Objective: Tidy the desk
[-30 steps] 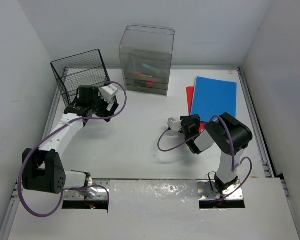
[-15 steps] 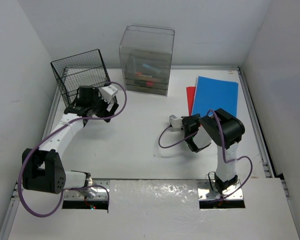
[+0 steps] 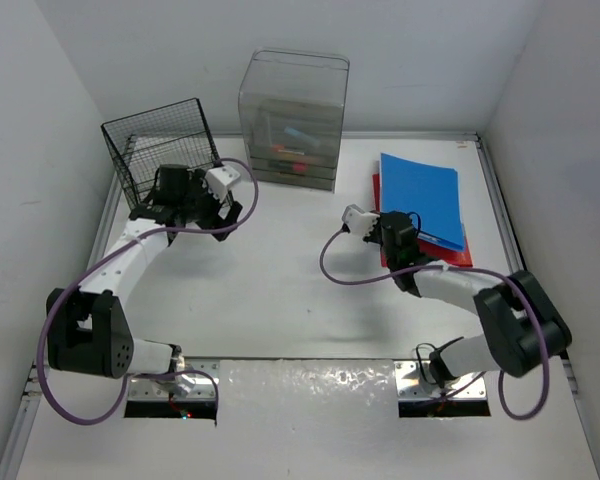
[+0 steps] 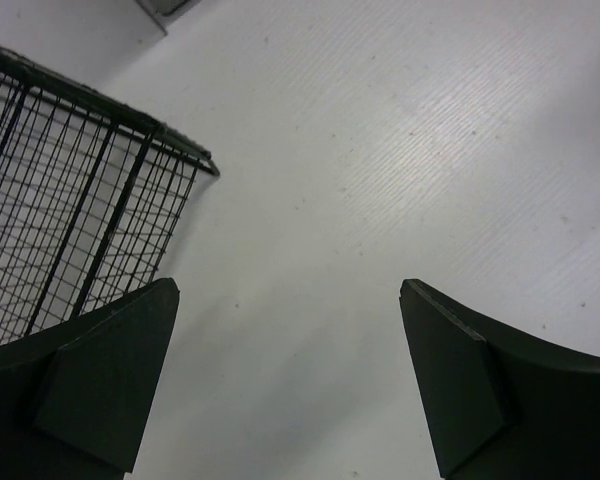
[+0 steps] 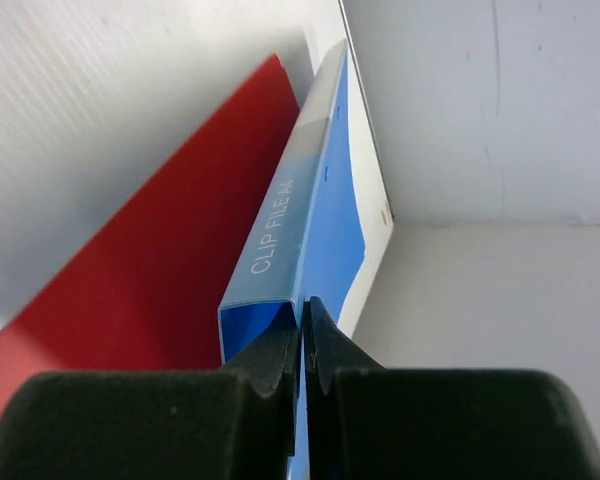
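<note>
Closed tight on the blue file (image 5: 325,220), the right gripper (image 5: 302,325) probably means to pass it to the left gripper from above the red folder (image 5: 150,280), far right on the worktop (image 3: 275,295). The left gripper (image 4: 288,292) gapes empty beside the basket (image 4: 70,220).

The left arm (image 3: 120,262) and right arm (image 3: 450,284) are each built of white tubular links joined by bulky black joint housings. A thin purple cable (image 3: 321,266) runs in loose loops along each arm. A small white camera block (image 3: 223,180) sits at each wrist. The left pincer (image 4: 288,300) has two matte black, wedge-shaped fingers (image 4: 100,390) with curved inner edges. The right pincer (image 5: 302,335) has the same black fingers, narrowing to thin tips.
</note>
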You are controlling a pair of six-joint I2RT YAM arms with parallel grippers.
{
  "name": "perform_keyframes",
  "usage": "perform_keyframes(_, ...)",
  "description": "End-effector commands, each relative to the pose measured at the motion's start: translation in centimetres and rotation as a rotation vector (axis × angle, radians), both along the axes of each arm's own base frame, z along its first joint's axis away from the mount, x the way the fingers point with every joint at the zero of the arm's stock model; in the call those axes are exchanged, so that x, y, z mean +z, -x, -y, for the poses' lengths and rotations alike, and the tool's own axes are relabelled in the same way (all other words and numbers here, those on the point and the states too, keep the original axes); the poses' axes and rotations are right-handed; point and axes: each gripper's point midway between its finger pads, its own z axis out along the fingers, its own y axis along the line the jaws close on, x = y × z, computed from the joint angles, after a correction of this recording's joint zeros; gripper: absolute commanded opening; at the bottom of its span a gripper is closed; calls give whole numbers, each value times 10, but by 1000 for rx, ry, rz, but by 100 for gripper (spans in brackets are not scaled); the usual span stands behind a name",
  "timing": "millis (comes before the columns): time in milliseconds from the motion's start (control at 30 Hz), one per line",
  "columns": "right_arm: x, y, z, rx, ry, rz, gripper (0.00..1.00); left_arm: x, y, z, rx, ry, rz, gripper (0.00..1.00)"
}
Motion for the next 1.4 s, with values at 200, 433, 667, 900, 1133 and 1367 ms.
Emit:
perform_keyframes(200,24,33,-33,141,-160,-281,0,60,-15,97,-331,-83,328,99)
perform_keyframes(433,65,47,-49,228,-235,-316,0,95,-8,172,-608,83,446,100)
perform_keyframes(667,93,62,-70,353,-314,-329,0,83,-1,210,-739,25,493,100)
perform_keyframes(900,137,62,-92,456,-385,-290,0,90,5,248,-851,67,429,100)
perform_keyframes(1133,159,62,-110,543,-414,-317,0,81,19,285,-934,59,390,100)
perform_keyframes(1367,154,62,-110,543,-398,-340,0,94,26,305,-1010,144,344,100)
